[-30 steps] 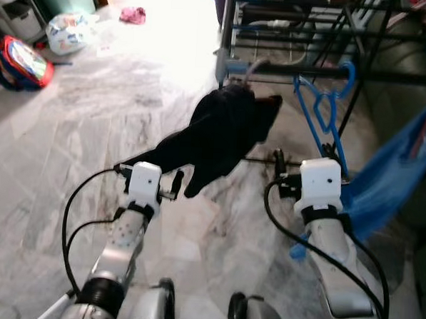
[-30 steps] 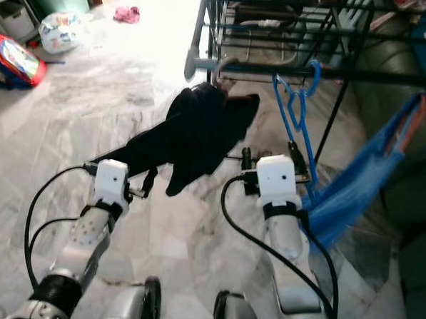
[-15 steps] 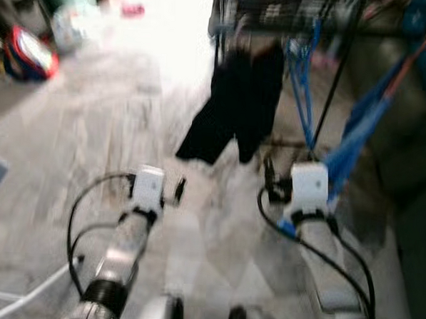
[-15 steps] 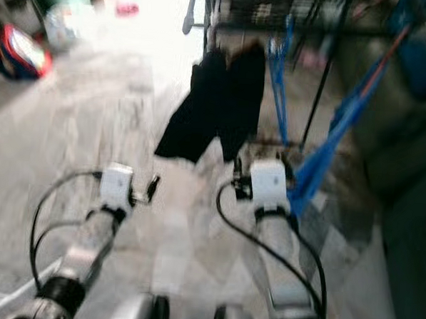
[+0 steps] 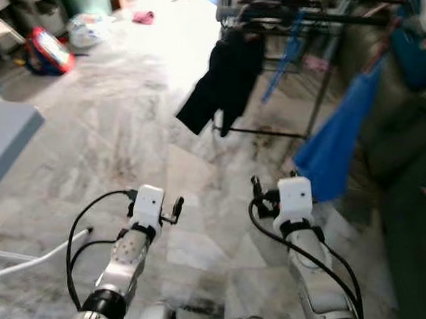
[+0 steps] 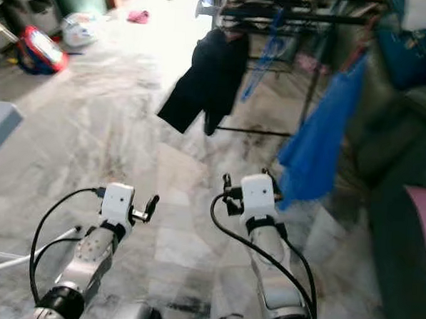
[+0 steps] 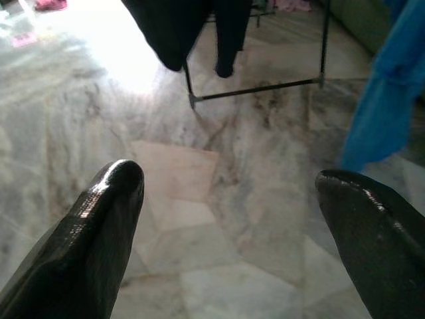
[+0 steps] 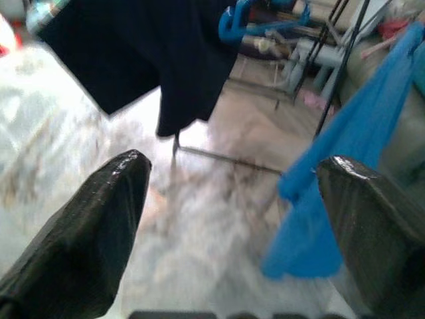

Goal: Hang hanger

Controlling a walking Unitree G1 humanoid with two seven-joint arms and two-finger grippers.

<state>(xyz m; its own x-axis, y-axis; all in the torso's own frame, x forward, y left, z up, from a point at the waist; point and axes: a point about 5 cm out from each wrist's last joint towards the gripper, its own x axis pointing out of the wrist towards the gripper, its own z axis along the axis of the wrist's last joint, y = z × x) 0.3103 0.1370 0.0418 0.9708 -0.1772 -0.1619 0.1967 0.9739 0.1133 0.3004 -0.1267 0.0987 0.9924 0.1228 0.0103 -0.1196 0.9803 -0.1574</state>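
Hanger: blue, hooked on the top rail of the rack, near the rail's middle. Its long axis runs steeply down, slanting from the hook at the rail toward the floor on the robot's left. Fine detail of the hook is blurred.

Black garment: hangs from the same rail just to the left of the hanger, near the rack's left end, lower edge clear of the floor.

Blue cloth: drapes from the rack's right side down to near the floor.

Left gripper: released, fingers spread wide apart, holding nothing, raised over the marble floor well short of the rack.

Right gripper: released, fingers spread wide, holding nothing, aimed toward the garment and blue cloth, well apart from the hanger.

Floor, far left corner: red bag, white bag, pink item. A grey surface shows at the left edge
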